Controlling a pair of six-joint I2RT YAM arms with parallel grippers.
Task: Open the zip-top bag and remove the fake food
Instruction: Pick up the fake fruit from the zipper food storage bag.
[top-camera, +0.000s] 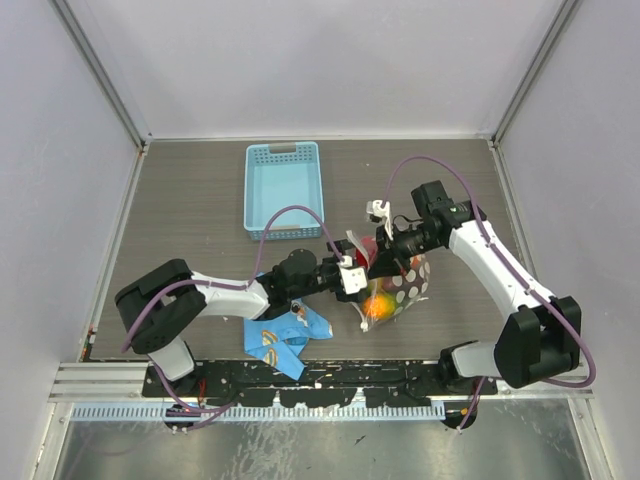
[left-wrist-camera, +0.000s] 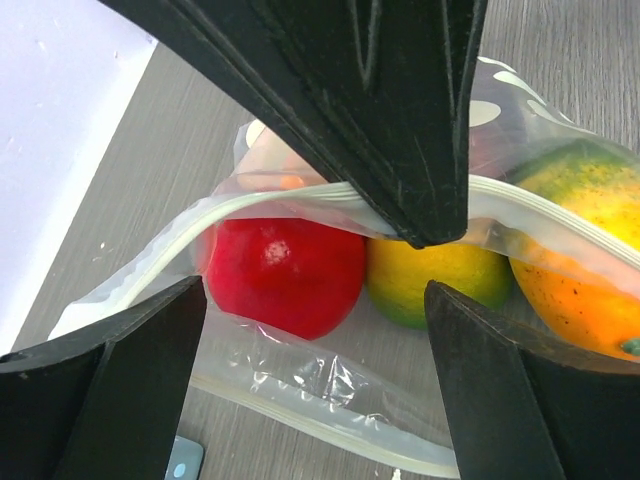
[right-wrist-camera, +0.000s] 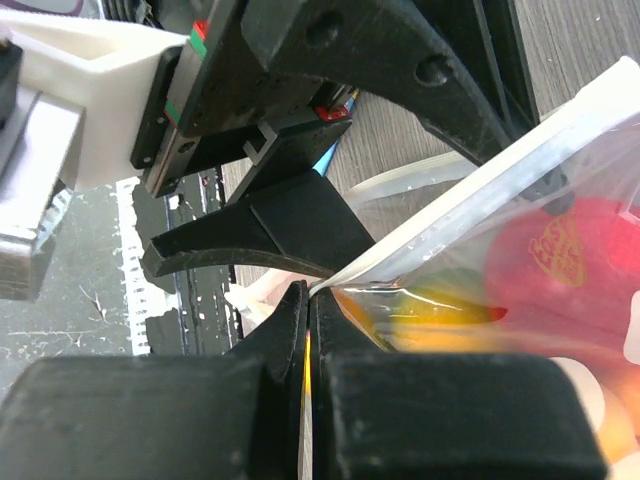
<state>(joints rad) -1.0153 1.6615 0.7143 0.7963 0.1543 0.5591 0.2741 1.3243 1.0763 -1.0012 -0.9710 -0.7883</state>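
Note:
The zip-top bag (top-camera: 405, 288) lies right of centre with its mouth pulled apart. My right gripper (right-wrist-camera: 310, 300) is shut on the upper white zip strip (left-wrist-camera: 250, 200) and holds it up. My left gripper (left-wrist-camera: 315, 335) faces the mouth, open wide, with the lower lip (left-wrist-camera: 320, 395) lying flat on the table between its fingers (left-wrist-camera: 110, 390). Inside the bag is the fake food: a red fruit (left-wrist-camera: 285, 275), a yellow-green one (left-wrist-camera: 435, 280) and an orange-green one (left-wrist-camera: 580, 260). From above, the left gripper (top-camera: 352, 277) and the right gripper (top-camera: 385, 255) meet at the bag's left edge.
A light blue slotted basket (top-camera: 283, 188) stands behind the bag, left of centre. A blue cartoon-print cloth (top-camera: 285, 340) lies crumpled under the left arm near the front edge. White walls enclose the table on three sides.

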